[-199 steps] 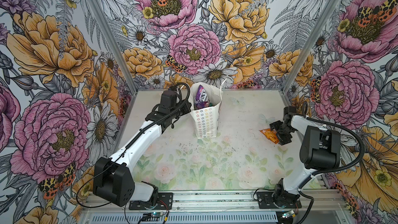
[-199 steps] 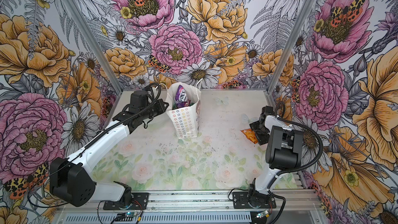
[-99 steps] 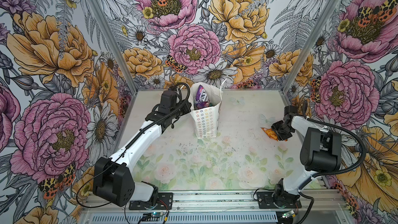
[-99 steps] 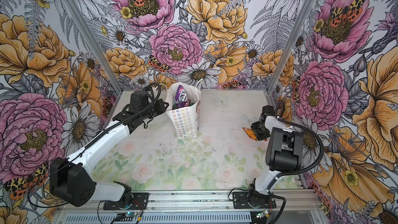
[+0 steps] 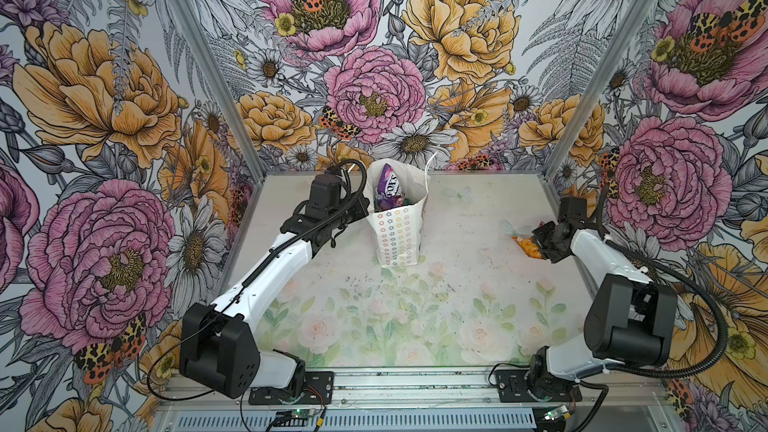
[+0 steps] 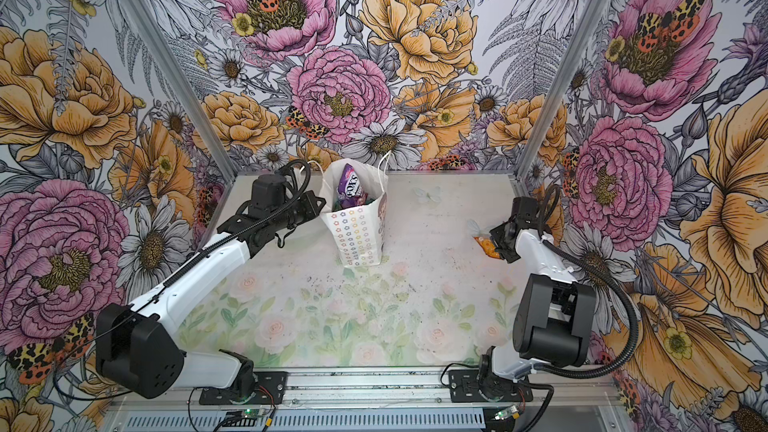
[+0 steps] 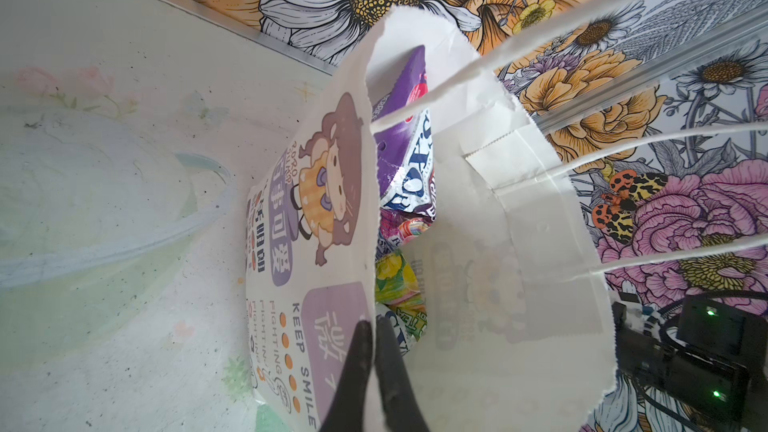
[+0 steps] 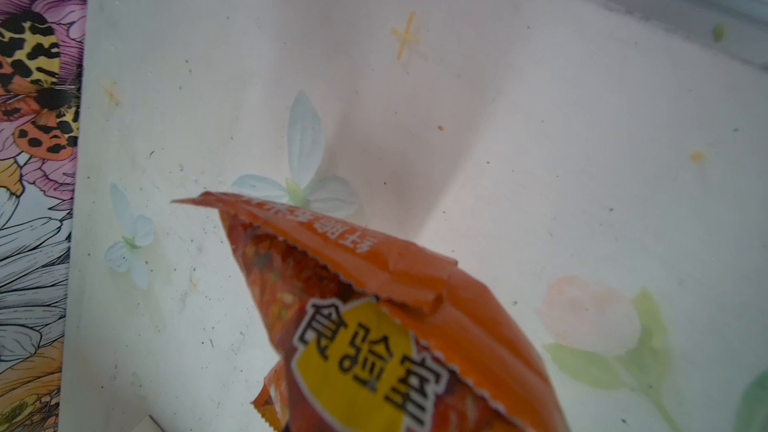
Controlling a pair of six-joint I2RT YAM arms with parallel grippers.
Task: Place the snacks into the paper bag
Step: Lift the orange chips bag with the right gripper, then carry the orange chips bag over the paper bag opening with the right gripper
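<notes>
Light, crinkly, slippery orange packet (image 5: pixel 523 242) near the bench's (image 5: pixel 415 309) right edge: right gripper (image 5: pixel 539 246) pinches its end. Left gripper (image 7: pixel 371 328) clamps the paper bag's (image 5: pixel 399 238) rim.

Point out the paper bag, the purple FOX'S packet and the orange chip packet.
paper bag (image 5: pixel 397 234): in a top view, on its flower-printed side.
purple FOX'S packet (image 5: pixel 387 187): in a top view, on its lettered upper part.
orange chip packet (image 8: pixel 353 351): in the right wrist view, on its yellow label.
</notes>
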